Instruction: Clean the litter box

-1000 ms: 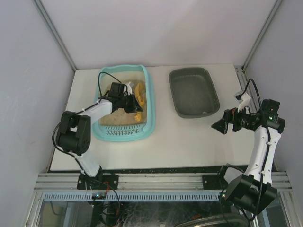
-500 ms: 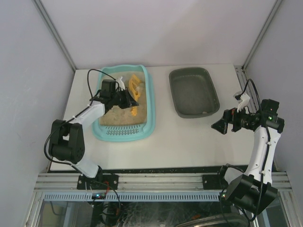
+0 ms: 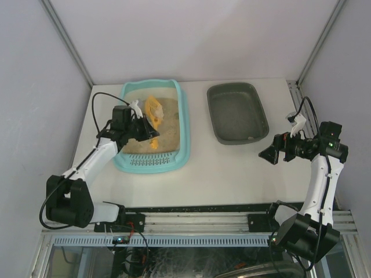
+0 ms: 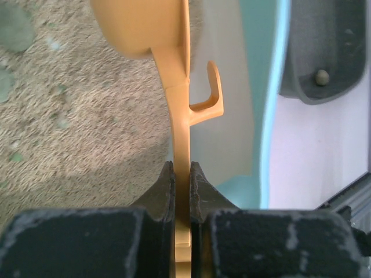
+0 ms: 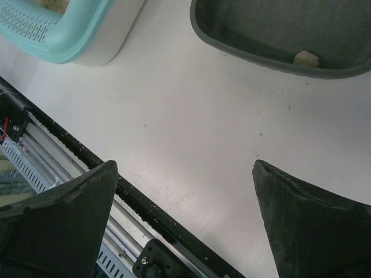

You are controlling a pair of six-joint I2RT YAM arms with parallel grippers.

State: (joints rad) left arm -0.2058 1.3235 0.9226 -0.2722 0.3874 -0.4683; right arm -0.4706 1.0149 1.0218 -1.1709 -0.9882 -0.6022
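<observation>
The light-teal litter box [image 3: 184,124] holds tan litter [image 4: 69,116] and stands at the table's left. My left gripper [image 3: 139,128] is shut on the handle of an orange scoop [image 3: 153,110], whose head is over the litter in the middle of the box. In the left wrist view the gripper [image 4: 182,174] pinches the thin handle [image 4: 181,116], with the scoop head at the top edge and the teal wall [image 4: 266,116] to the right. My right gripper [image 3: 269,155] is open and empty above bare table; it also shows in the right wrist view [image 5: 185,168].
A dark grey tray [image 3: 237,113] stands right of the litter box, with one small tan lump [image 5: 305,58] inside near its front rim. The table's front edge and metal rail [image 5: 69,174] lie below my right gripper. Grey walls enclose the table.
My left arm has swung out to the left and carried the scoop from the box's right side toward its middle. The right arm has not moved.
</observation>
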